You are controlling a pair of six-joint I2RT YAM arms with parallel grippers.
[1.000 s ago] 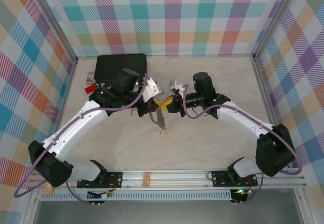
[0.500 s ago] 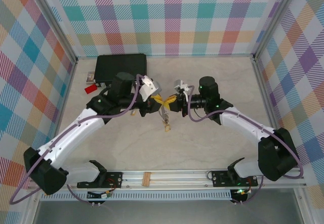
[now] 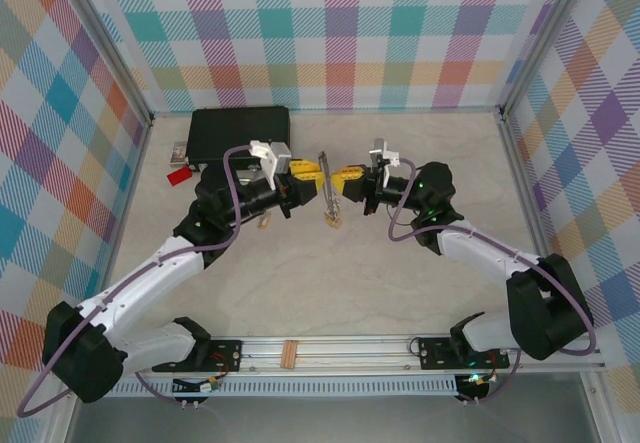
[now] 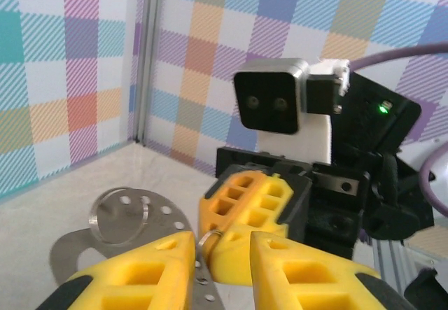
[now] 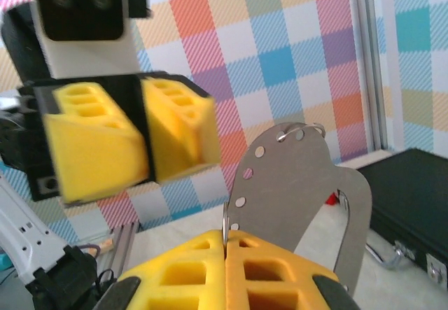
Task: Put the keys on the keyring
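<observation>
My right gripper (image 3: 345, 176) (image 5: 225, 236) is shut on the keyring (image 5: 225, 219), a thin silver loop pinched edge-on between its yellow fingers. A grey metal plate (image 5: 301, 191) pierced with small holes hangs from the loop; a second small ring (image 5: 301, 129) sits at its top. In the top external view the plate (image 3: 323, 178) is edge-on between both grippers, with a brass key (image 3: 330, 223) dangling below. My left gripper (image 3: 308, 173) (image 4: 222, 243) faces the right one, open, its fingers short of the keyring (image 4: 208, 238). The plate (image 4: 133, 215) lies by its left finger.
A black case (image 3: 240, 131) lies at the back left, with a small red tag (image 3: 178, 175) beside it. A small pale item (image 3: 263, 221) lies on the table under the left arm. The mounting rail (image 3: 290, 351) runs along the near edge.
Both grippers have moved toward the back of the table, carrying the plate and key with them. The left gripper's jaws, shut a second ago, have parted.
</observation>
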